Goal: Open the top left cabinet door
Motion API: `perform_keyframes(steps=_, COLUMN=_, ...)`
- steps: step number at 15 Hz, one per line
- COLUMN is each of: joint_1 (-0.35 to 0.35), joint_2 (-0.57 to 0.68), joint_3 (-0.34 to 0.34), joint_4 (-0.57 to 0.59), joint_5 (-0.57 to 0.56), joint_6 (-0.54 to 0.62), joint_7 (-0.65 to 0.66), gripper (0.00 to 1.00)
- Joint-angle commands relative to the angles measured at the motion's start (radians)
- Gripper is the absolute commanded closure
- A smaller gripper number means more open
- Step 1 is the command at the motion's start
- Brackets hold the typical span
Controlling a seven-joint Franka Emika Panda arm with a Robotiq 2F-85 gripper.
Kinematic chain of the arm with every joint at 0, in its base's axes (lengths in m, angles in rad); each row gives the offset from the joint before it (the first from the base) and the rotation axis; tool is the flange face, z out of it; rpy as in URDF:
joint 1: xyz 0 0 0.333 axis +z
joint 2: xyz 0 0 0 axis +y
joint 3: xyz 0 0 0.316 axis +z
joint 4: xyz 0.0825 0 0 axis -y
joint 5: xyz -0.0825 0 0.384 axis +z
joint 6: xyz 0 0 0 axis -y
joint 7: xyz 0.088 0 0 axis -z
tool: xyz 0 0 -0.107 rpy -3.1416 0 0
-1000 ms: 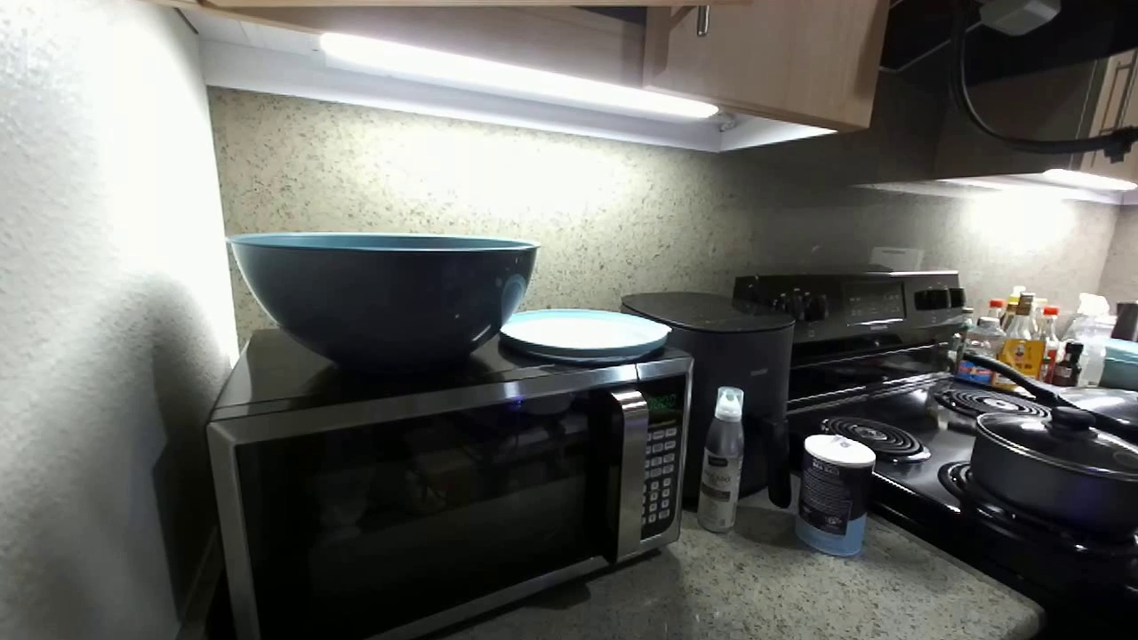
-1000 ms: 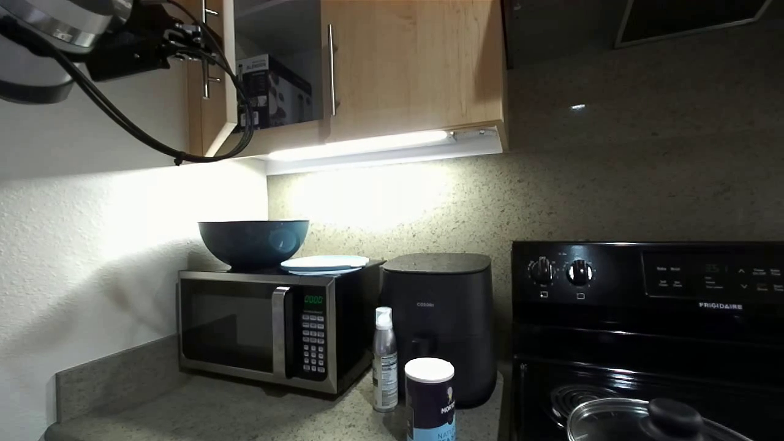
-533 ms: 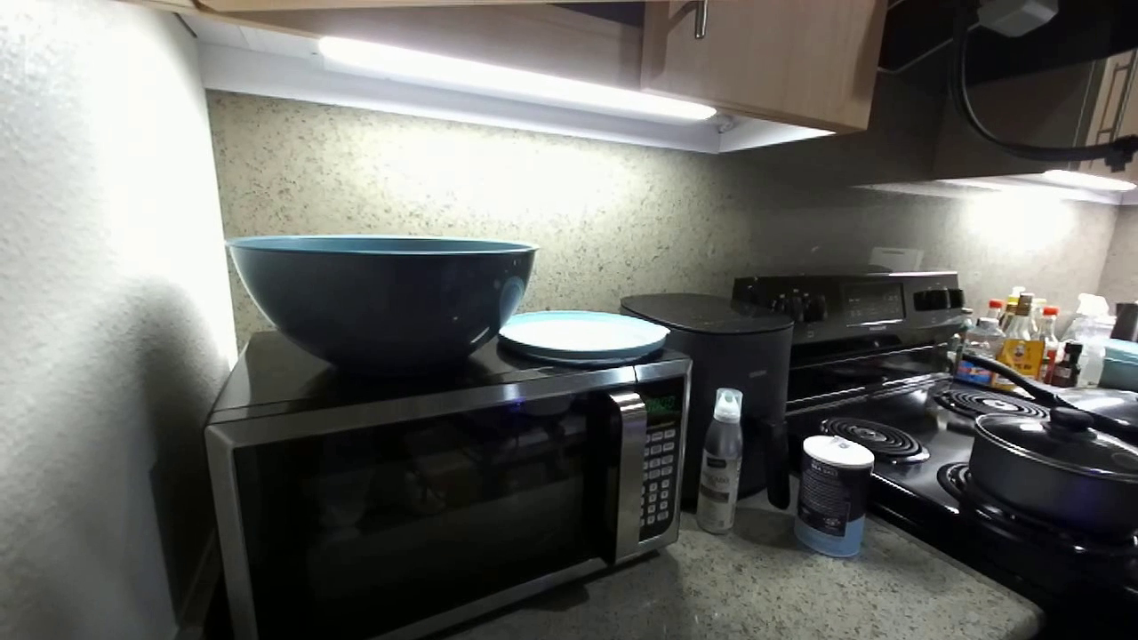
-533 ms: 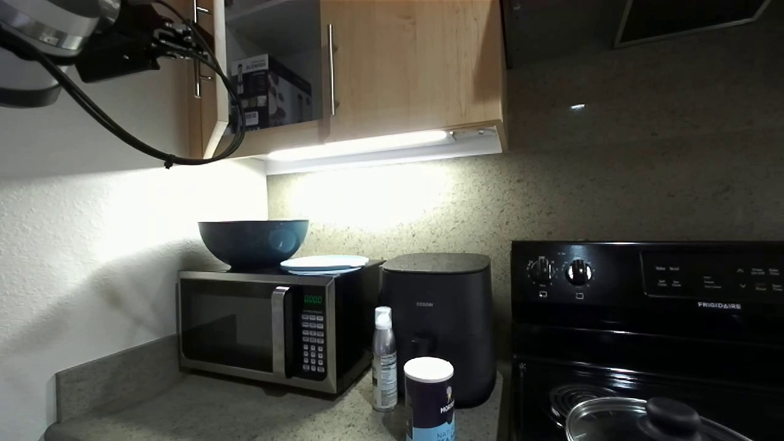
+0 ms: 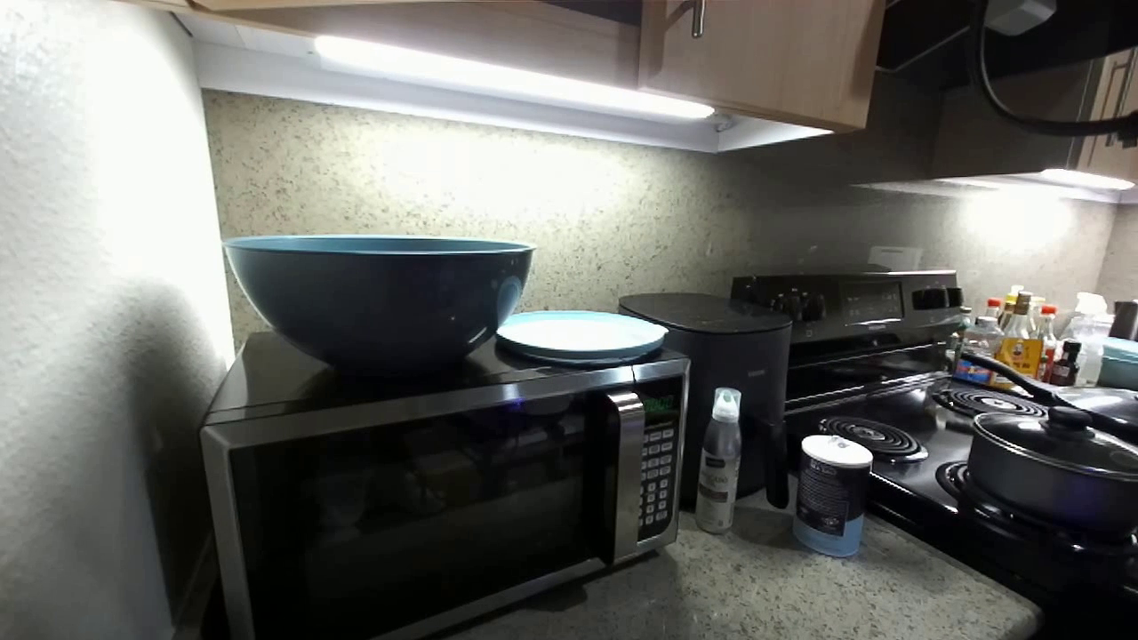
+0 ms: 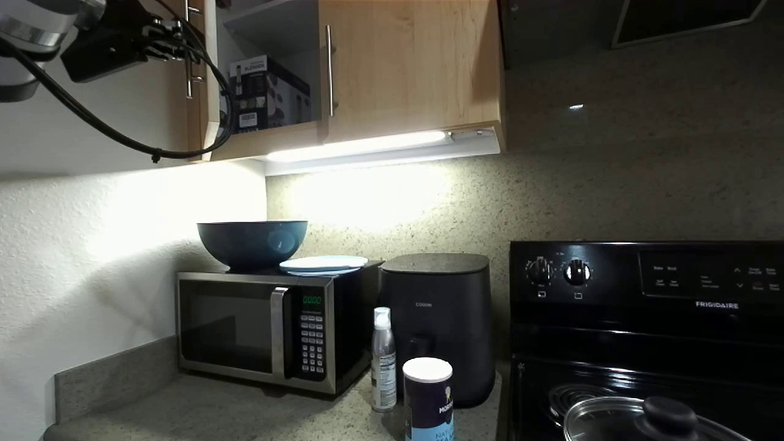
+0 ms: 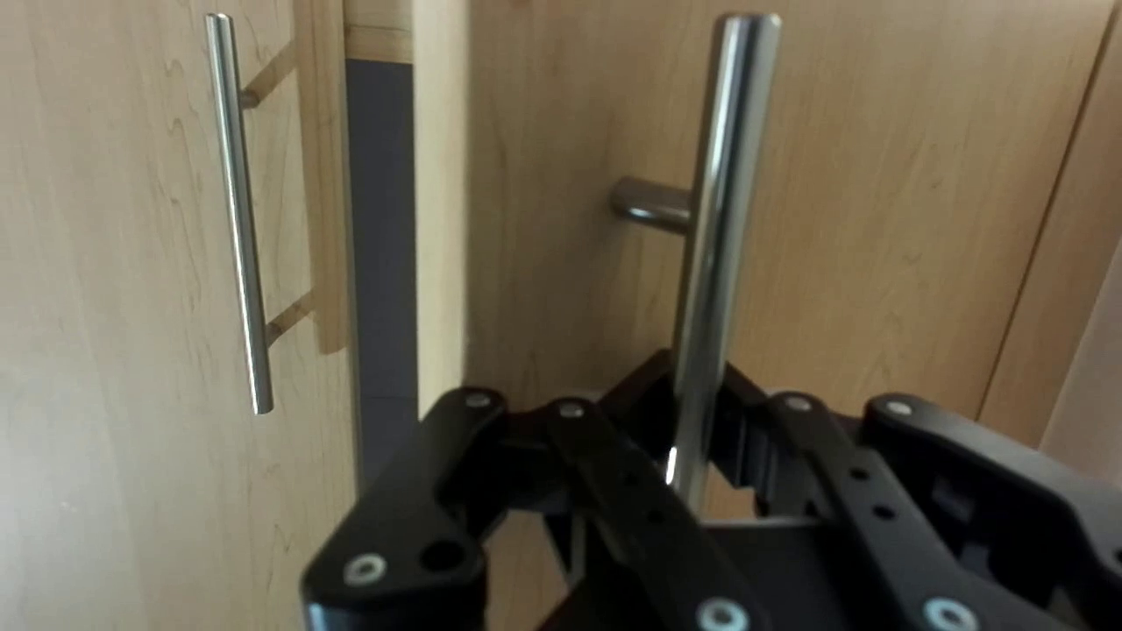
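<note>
The pincer (image 7: 699,412) is pinching the metal handle (image 7: 729,166), the left cabinet door (image 7: 894,202) standing ajar above the microwave (image 6: 245,327): pulling stage, I'd judge, wanting a wider outward arc next!

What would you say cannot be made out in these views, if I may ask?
Wrist view: lower end of the door handle, hidden by the gripper.
An exterior view: most of the space above the cabinet shelf, cut off by the top edge.
An exterior view: fine print on the blender box, too small.
An exterior view: right side of the pot, cut off by the right edge.
</note>
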Motion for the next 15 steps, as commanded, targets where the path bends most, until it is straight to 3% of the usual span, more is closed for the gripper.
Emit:
perform_keyframes(steps=1, joint_1=0.035, joint_2=0.040, joint_3=0.107, joint_4=0.079, joint_5=0.037, joint_6=-0.030, joint_7=-0.051, gripper=0.93)
perform_keyframes(steps=11, joint_1=-0.037, joint_2=-0.059, joint_3=0.186, joint_4=0.160, joint_5=0.034, joint_6=-0.224, joint_7=0.025, gripper=0.94)
perform_keyframes(steps=12, joint_1=-0.071, joint_2=-0.136, joint_3=0.088, joint_4=0.097, joint_5=0.025, joint_6=-0.262, joint_7=0.038, gripper=0.93)
perform_keyframes(steps=15, joint_1=-0.072, joint_2=-0.136, joint_3=0.089, joint_4=0.099, joint_5=0.024, joint_6=-0.266, joint_7=0.040, gripper=0.93)
